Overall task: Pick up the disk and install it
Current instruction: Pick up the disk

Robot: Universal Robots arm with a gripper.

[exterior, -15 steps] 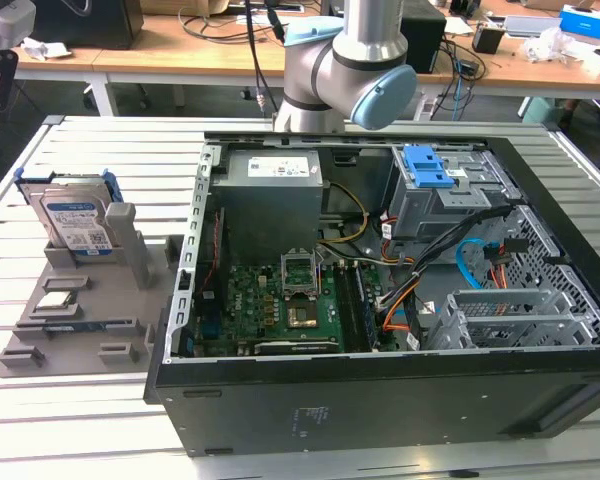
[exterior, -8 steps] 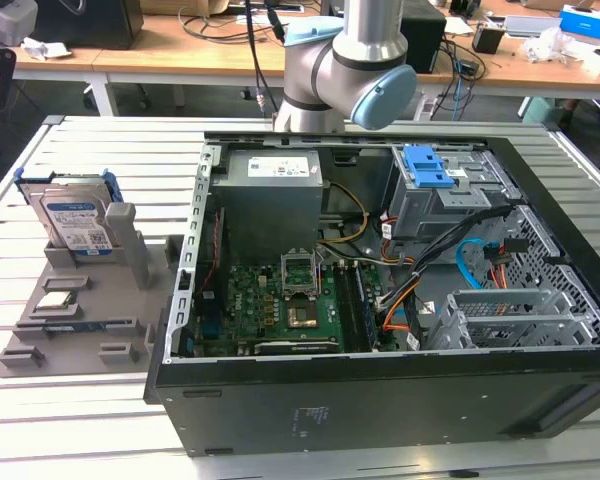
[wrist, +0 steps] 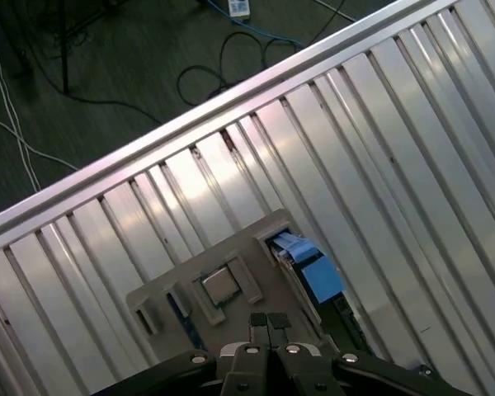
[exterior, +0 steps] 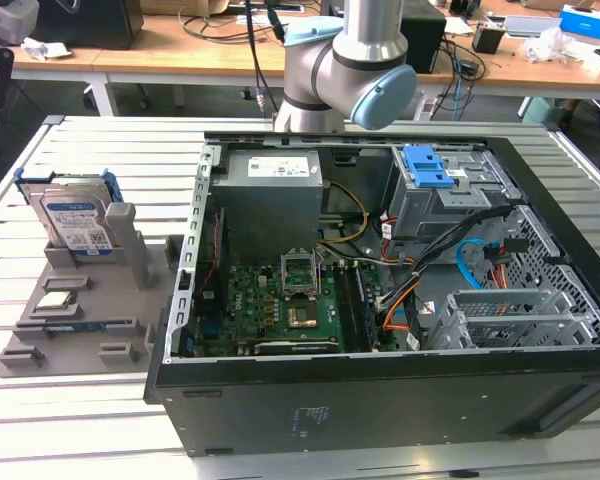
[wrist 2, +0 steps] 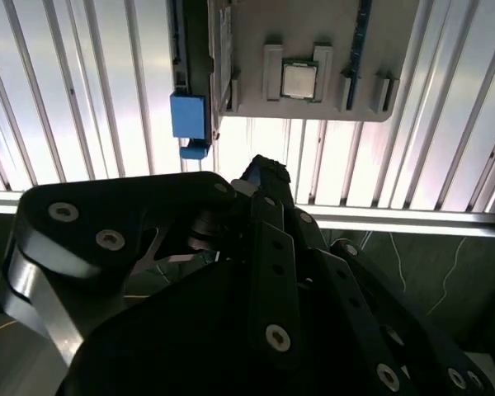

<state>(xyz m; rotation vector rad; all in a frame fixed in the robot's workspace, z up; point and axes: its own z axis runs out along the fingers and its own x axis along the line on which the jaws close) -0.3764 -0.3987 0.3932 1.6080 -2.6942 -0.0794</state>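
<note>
Silver disk [exterior: 75, 218] with a white-and-blue label and blue caddy stands upright in the grey holder [exterior: 120, 300], at nine o'clock from the open computer case [exterior: 380, 400]. A square chip [wrist 2: 299, 80] lies in this holder too. The gripper [wrist: 268, 323] has its fingers together, holding nothing.

The disk [exterior: 75, 222] is silver with a white-and-blue label, framed in blue plastic. Its holder [exterior: 120, 295] is plain mid-grey. The table [exterior: 80, 420] is pale silver, striped by long parallel ribs. The computer case [exterior: 380, 410] is black outside. Inside it are a green motherboard [exterior: 270, 300], a blue latch [exterior: 427, 168] on a grey cage [exterior: 450, 210], and orange, blue and yellow cables [exterior: 398, 300]. The arm [exterior: 320, 70] is silver-grey with light-blue caps. In the first wrist view the hand [wrist: 268, 320] is black. In the second wrist view the chip [wrist 2: 298, 80] looks silver, perhaps green-edged.
</note>
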